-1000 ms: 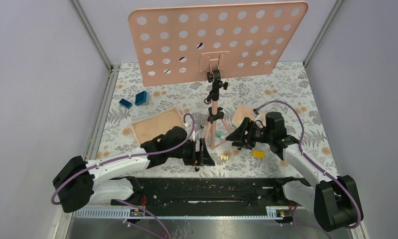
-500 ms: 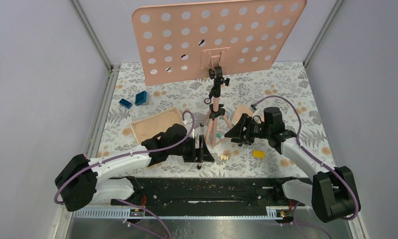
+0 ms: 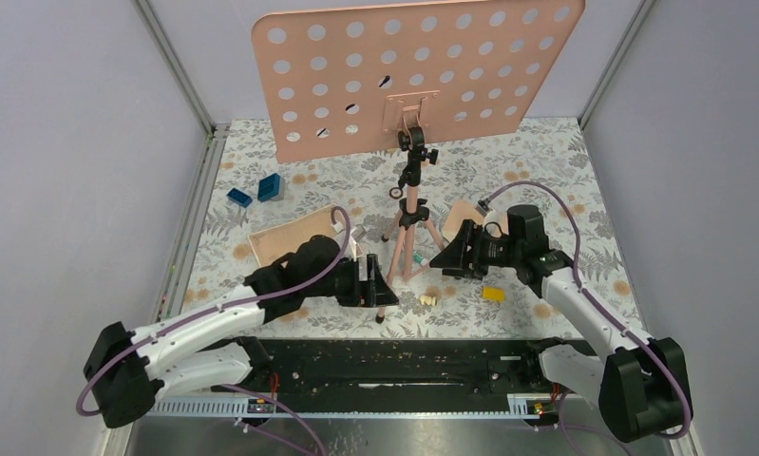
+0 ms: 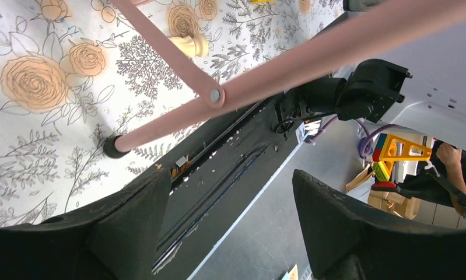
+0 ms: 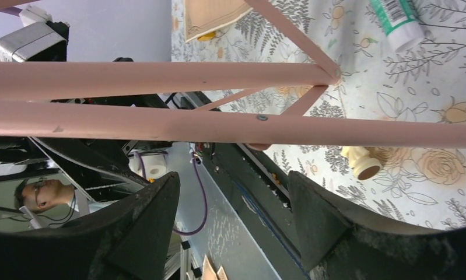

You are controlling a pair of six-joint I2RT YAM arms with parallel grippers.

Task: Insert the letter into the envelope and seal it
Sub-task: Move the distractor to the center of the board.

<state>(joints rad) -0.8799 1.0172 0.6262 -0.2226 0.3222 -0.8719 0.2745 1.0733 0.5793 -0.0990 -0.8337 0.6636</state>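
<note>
Looks like the paper part hasn't started; a shallow tan tray lies flat left of the pink tripod [image 3: 408, 242], and the envelope [image 3: 463, 213] sits just behind the right gripper [image 3: 445, 257], partly hidden, so I can't say if its flap is up; the left gripper [image 3: 384, 285] and the right one flank the tripod legs, jaws gaping wide, holding nothing; next move is probably closing the right gripper on a tripod leg.

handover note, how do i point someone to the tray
Start at the perforated pink stand plate and drop to its tripod. The tray lies flat left of it, partly under the left arm. Unlike the peach envelope on the right, it is speckled tan with a pale border.
</note>
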